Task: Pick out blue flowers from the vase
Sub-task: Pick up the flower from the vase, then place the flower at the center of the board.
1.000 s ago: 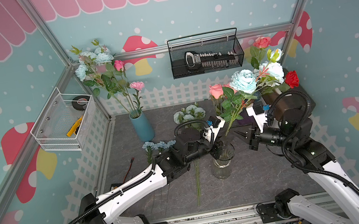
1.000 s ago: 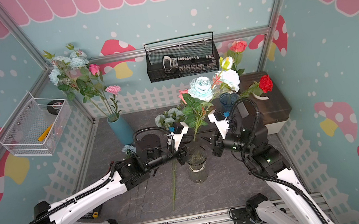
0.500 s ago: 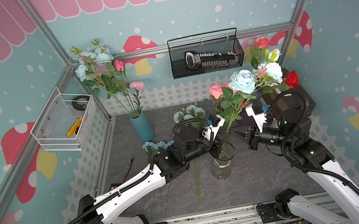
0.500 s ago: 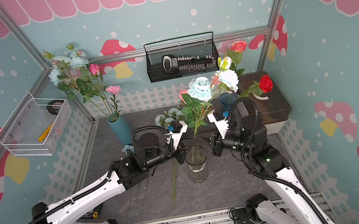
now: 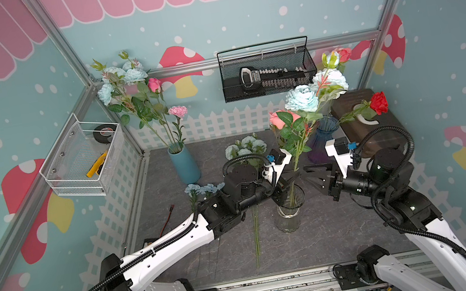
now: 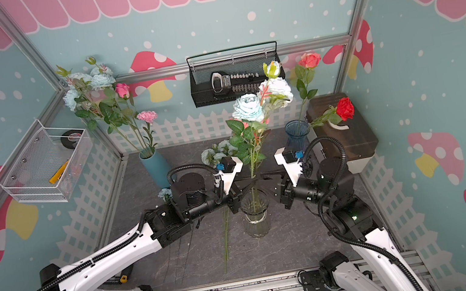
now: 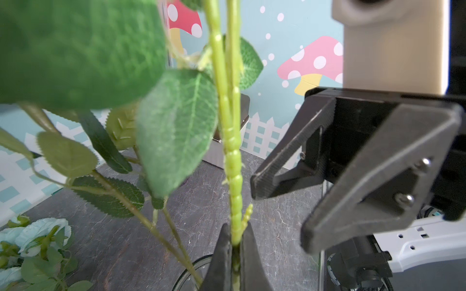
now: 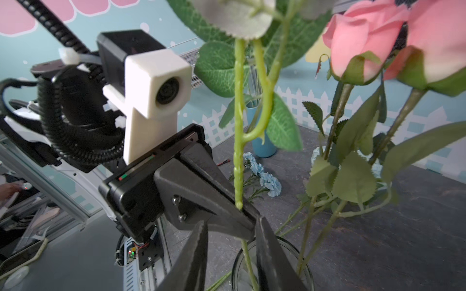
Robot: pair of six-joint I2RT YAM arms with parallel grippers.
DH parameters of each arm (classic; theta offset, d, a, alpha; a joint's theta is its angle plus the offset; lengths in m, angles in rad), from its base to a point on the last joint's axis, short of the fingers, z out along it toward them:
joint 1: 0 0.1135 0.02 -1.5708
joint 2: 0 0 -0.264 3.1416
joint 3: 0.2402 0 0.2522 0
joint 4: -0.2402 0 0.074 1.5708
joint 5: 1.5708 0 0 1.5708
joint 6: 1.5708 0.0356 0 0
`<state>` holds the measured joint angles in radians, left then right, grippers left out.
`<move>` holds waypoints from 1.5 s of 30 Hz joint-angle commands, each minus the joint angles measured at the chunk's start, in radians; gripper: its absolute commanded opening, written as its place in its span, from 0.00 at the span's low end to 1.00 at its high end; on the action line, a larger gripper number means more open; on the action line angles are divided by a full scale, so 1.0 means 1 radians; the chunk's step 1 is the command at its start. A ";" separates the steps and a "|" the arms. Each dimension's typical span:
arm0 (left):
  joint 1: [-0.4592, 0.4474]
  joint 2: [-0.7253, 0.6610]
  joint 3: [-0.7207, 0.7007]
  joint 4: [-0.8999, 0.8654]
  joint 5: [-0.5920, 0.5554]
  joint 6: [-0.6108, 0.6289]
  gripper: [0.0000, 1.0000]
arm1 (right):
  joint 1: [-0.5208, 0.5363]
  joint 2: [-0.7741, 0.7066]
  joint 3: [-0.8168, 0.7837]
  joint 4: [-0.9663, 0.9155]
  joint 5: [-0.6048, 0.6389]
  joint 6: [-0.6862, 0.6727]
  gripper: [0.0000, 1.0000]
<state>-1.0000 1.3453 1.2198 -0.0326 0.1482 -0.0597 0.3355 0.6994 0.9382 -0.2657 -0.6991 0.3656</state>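
The left pincer (image 7: 235, 241) is clamped on the ribbed light-green stem (image 7: 233, 176) of the pale-blue ruffled flower (image 5: 301, 99) towering above it, with the right pincer (image 7: 280, 216) open alongside, so best draw straight up out of the clear glass vase (image 5: 290, 220) just below, sparing the neighbouring pink fabric roses (image 8: 365, 42).

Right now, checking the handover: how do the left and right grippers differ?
The left gripper is shut on the pale green stem; the right gripper is open and holds nothing. The left touches the stem; the right stands beside it, apart. Both sit close to the glass vase.
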 commanded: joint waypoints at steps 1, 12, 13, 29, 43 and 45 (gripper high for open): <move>-0.001 -0.053 0.008 0.035 -0.016 0.015 0.00 | 0.005 -0.046 -0.042 0.011 0.051 -0.005 0.47; -0.002 -0.082 0.125 -0.061 -0.036 0.049 0.00 | 0.004 -0.136 -0.177 0.071 0.151 0.039 0.63; -0.001 -0.084 0.147 -0.080 -0.036 0.058 0.00 | 0.005 -0.159 -0.194 0.078 0.173 0.046 0.62; 0.004 -0.120 0.578 -0.483 -0.134 0.085 0.00 | 0.005 -0.391 -0.414 0.095 0.553 0.107 0.72; 0.028 -0.203 0.585 -0.821 -0.610 -0.016 0.00 | 0.005 -0.464 -0.649 0.159 0.776 0.102 0.70; 0.045 -0.231 0.547 -0.847 -0.626 -0.048 0.00 | 0.005 -0.488 -0.686 0.171 0.807 0.099 0.70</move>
<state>-0.9733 1.1698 1.7947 -0.7921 -0.3698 -0.0525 0.3355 0.2455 0.2871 -0.1410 0.0299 0.4751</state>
